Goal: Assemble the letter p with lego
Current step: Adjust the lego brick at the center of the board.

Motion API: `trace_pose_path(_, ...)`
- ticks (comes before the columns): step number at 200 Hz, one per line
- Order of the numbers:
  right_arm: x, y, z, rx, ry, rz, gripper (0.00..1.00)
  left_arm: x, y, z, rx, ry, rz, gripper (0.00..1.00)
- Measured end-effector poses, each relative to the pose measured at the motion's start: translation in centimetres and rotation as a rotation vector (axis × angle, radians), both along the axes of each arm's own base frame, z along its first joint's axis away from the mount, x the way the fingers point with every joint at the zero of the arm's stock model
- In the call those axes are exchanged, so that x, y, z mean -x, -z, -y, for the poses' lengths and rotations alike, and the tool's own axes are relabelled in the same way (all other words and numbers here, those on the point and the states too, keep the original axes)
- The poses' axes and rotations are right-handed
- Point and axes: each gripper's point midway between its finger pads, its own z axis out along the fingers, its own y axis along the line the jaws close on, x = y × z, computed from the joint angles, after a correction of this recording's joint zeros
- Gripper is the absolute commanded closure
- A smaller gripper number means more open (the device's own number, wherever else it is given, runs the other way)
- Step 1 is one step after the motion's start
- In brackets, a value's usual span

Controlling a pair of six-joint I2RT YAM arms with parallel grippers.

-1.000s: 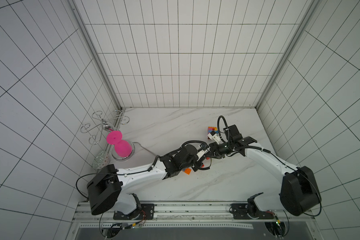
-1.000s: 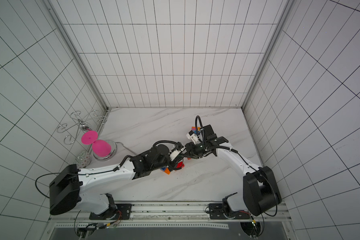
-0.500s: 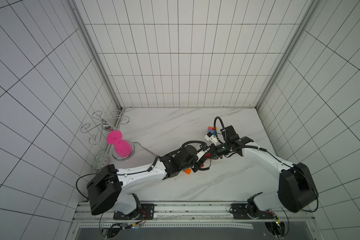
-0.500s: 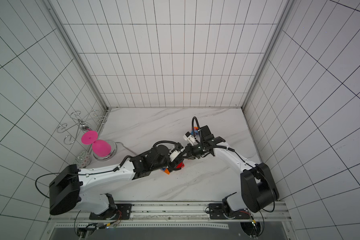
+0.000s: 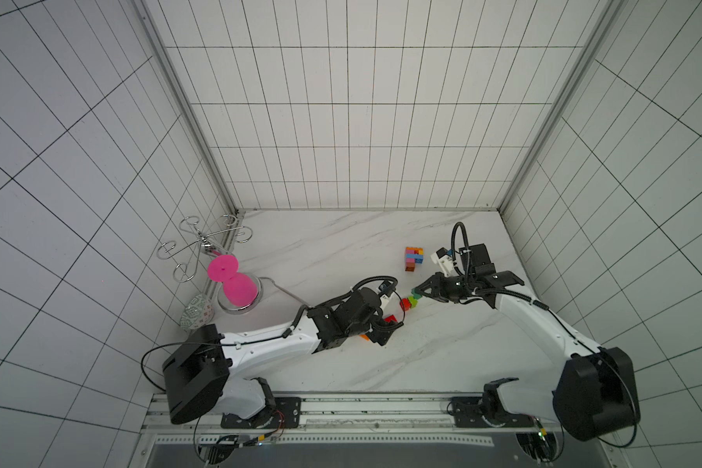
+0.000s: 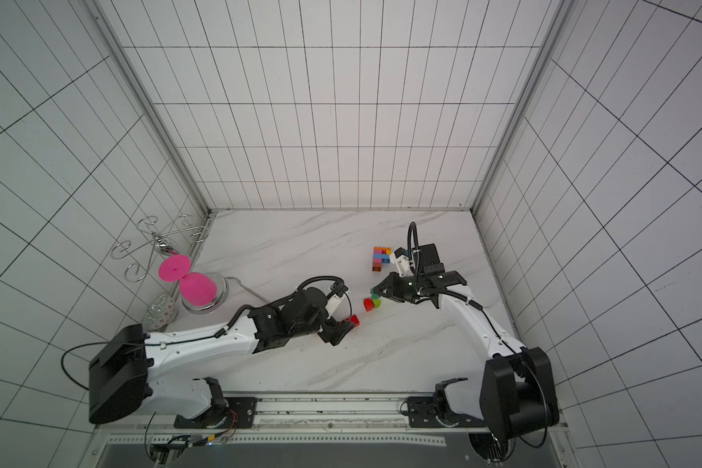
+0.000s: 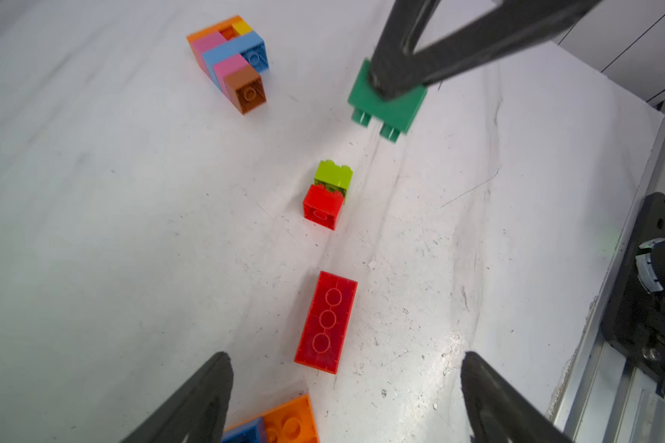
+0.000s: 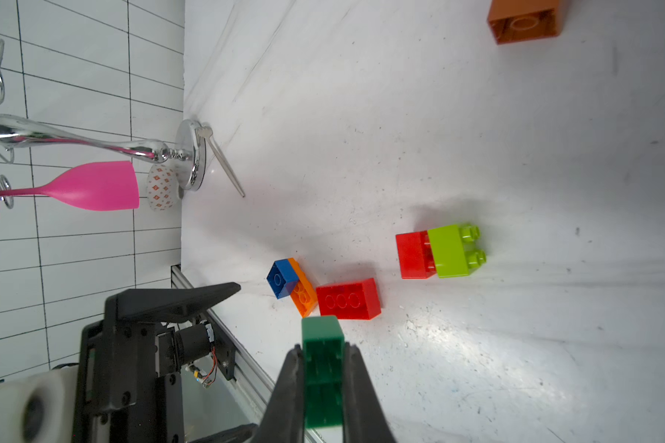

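Right claw (image 8: 323,347): closed on a dark green brick (image 7: 396,109), one finger pressed against each side face. The brick is held near the lime brick (image 7: 334,177) and apart from it.

Left claw (image 7: 346,354): fingers spread wide, holding nothing. A long red brick (image 7: 326,322) lies on the counter (image 5: 341,251) with its hollow underside in view and its near end between the fingertips; neither finger touches it.

Lego positions:
- The lime brick is joined to a small red brick (image 7: 322,209); the pair lies on its side between the two claws.
- An orange brick (image 8: 304,297) and a blue brick (image 8: 281,278), touching each other, lie just beside the long red brick.
- The multi-colour assembly (image 5: 414,258) of orange, pink, blue, yellow and brown bricks lies farther back on the counter, apart from both claws
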Motion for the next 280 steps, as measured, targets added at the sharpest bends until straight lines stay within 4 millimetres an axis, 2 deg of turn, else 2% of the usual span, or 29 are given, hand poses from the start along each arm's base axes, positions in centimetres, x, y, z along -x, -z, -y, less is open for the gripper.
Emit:
trace_pose_path(27,0.1,0.4,0.5,0.008,0.016,-0.005,1.0,0.3,4.1,0.0,-0.103,-0.025,-0.109,0.12)
trace_pose_path(48,0.3,0.6,0.7,0.009,0.021,-0.01,1.0,0.3,6.5,0.2,-0.165,-0.036,-0.167,0.12)
trace_pose_path(96,0.6,0.2,1.5,0.004,0.044,0.006,1.0,-0.1,8.9,1.8,-0.201,-0.041,-0.239,0.12)
trace_pose_path(140,0.3,-0.1,2.1,0.0,0.064,0.012,1.0,0.8,8.4,4.3,-0.115,0.01,-0.293,0.12)
trace_pose_path(174,0.5,-0.2,2.7,0.0,0.085,0.015,1.0,3.5,7.6,6.9,-0.029,0.095,-0.369,0.12)
trace_pose_path(192,0.5,-0.3,2.9,-0.002,0.091,0.019,1.0,4.3,6.6,7.5,0.003,0.115,-0.389,0.1)
trace_pose_path(202,0.6,-0.2,3.0,-0.002,0.091,0.019,1.0,4.2,5.4,7.4,0.025,0.11,-0.38,0.09)
trace_pose_path(226,0.9,0.2,2.9,-0.008,0.087,0.009,1.0,2.5,0.9,5.9,0.118,0.063,-0.322,0.08)
trace_pose_path(235,1.1,0.4,2.8,-0.013,0.083,0.004,1.0,0.9,-1.0,4.7,0.158,0.018,-0.29,0.08)
trace_pose_path(247,1.5,0.7,2.5,-0.019,0.074,-0.002,1.0,-1.3,-2.4,2.5,0.195,-0.056,-0.259,0.08)
trace_pose_path(262,1.8,0.9,2.1,-0.023,0.059,-0.007,1.0,-4.0,-2.4,-0.8,0.213,-0.165,-0.247,0.08)
trace_pose_path(280,2.3,1.0,1.2,-0.027,0.029,-0.004,1.0,-6.3,-0.3,-5.1,0.19,-0.296,-0.273,0.07)
